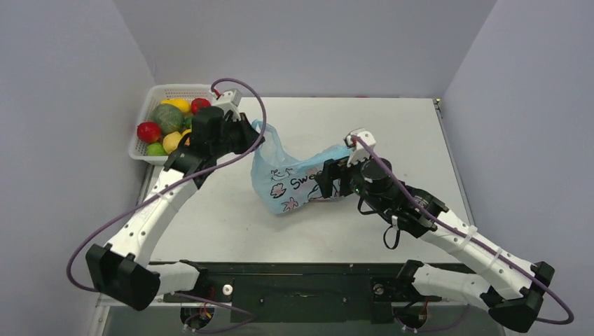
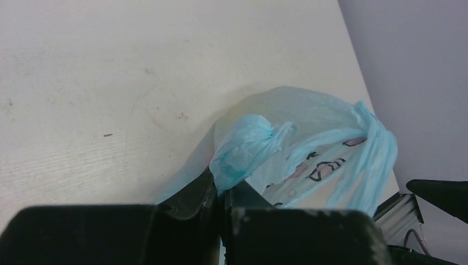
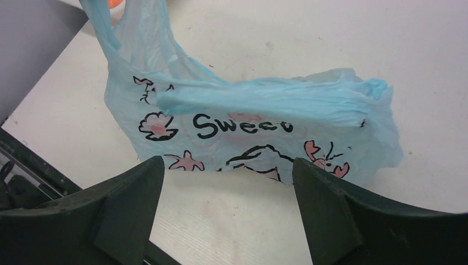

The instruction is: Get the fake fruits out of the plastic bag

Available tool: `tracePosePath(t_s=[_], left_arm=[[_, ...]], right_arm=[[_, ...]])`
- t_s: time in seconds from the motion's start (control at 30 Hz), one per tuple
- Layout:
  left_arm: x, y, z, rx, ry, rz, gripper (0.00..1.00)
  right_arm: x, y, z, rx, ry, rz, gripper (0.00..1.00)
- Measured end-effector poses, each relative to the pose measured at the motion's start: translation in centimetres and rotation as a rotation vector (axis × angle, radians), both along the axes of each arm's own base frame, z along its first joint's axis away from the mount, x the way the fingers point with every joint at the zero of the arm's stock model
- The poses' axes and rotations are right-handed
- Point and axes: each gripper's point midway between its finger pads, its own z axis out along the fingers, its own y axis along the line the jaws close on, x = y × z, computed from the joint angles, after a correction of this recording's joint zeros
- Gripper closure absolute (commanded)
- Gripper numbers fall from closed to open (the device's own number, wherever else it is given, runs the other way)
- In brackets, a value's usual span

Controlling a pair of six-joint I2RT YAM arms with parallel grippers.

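The light-blue plastic bag (image 1: 294, 183) lies slumped on the white table, its "Sweet" print and pink figures facing my right wrist camera. My left gripper (image 1: 256, 136) is at the bag's far-left top corner. In the left wrist view this gripper (image 2: 223, 185) is shut on a bunched fold of the plastic bag (image 2: 309, 124). My right gripper (image 1: 328, 179) stands open at the right part of the bag. In the right wrist view its gripper (image 3: 229, 168) has only bare table between the fingers, just short of the plastic bag (image 3: 248, 118). No fake fruits show inside the bag.
A white lattice basket (image 1: 155, 94) at the far left corner holds several red, green and yellow fruits, right behind my left wrist. Grey walls close in the table on three sides. A black rail (image 1: 294, 269) runs along the near edge.
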Motion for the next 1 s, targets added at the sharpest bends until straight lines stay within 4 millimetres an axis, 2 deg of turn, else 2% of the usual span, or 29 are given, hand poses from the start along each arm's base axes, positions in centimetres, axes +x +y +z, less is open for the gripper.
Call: tracePosePath(t_s=[0.07, 0.13, 0.23, 0.33, 0.5, 0.63, 0.87, 0.93, 1.0], left_arm=[[-1.6, 0.3, 0.8, -0.060, -0.034, 0.004, 1.00], [-3.3, 0.6, 0.8, -0.114, -0.052, 0.004, 1.00], [-5.4, 0.9, -0.3, -0.170, -0.044, 0.007, 1.00], [-6.9, 1.1, -1.5, -0.203, -0.013, 0.005, 1.00], [-8.1, 0.9, -2.5, -0.242, 0.015, -0.008, 1.00], [-9.0, 0.9, -2.9, -0.270, 0.023, -0.018, 1.00], [-9.8, 0.9, -3.1, -0.291, 0.035, -0.028, 1.00], [-9.9, 0.8, -3.2, -0.292, 0.037, -0.030, 1.00], [-9.9, 0.8, -3.2, -0.293, 0.039, -0.033, 1.00]], right_arm=[[-0.7, 1.1, 0.5, -0.051, -0.042, 0.032, 0.13], [-1.2, 2.0, 0.8, -0.101, -0.078, 0.054, 0.11], [-1.8, 3.3, 0.7, -0.205, -0.127, 0.087, 0.10], [-2.4, 4.4, -0.4, -0.357, -0.181, 0.111, 0.09], [-3.1, 5.3, -2.2, -0.586, -0.267, 0.108, 0.08], [-2.2, 4.3, -3.5, -0.770, -0.309, 0.063, 0.08], [-0.6, 3.4, -2.7, -0.859, -0.344, 0.011, 0.07], [0.1, 3.7, -2.3, -0.869, -0.347, -0.003, 0.11], [0.9, 4.0, -2.3, -0.880, -0.343, -0.016, 0.22]])
